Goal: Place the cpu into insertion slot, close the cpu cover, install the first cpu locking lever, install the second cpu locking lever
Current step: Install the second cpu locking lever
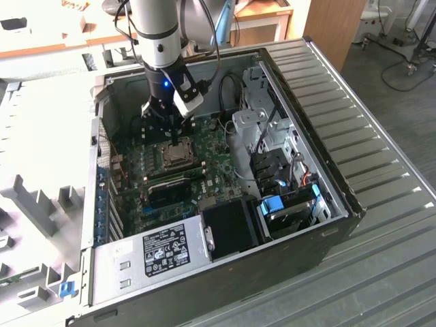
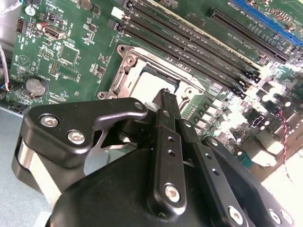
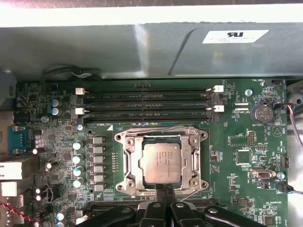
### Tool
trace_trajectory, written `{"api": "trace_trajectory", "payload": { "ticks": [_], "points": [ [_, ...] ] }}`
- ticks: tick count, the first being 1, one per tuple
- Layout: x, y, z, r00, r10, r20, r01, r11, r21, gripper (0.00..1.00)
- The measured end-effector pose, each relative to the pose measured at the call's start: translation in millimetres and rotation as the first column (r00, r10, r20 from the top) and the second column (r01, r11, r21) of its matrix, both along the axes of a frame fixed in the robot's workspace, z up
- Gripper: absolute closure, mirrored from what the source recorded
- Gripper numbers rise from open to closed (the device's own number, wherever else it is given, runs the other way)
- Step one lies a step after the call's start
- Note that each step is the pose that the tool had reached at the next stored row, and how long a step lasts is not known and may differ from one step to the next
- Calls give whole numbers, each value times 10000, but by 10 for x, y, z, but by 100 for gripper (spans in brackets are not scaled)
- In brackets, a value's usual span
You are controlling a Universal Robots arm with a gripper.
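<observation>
Directly above cpu (image 3: 161,162), tool (image 3: 164,188) lowered, fingertips together

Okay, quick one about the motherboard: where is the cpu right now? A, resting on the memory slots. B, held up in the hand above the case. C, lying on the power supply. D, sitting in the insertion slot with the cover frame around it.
D: in the first wrist view the cpu lies flat in the insertion slot, framed by the cpu cover.
</observation>
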State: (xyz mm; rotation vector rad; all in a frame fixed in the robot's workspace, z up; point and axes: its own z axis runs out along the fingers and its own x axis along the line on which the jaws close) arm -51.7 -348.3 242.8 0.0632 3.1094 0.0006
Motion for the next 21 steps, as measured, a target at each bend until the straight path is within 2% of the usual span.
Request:
{"api": "trace_trajectory", "payload": {
  "ticks": [5, 21],
  "points": [
    [0, -2, 5, 10000, 1, -2, -1, 10000, -4, 89],
    [0, -73, -1, 10000, 0, -2, 0, 10000, -4, 89]
  ]
}}
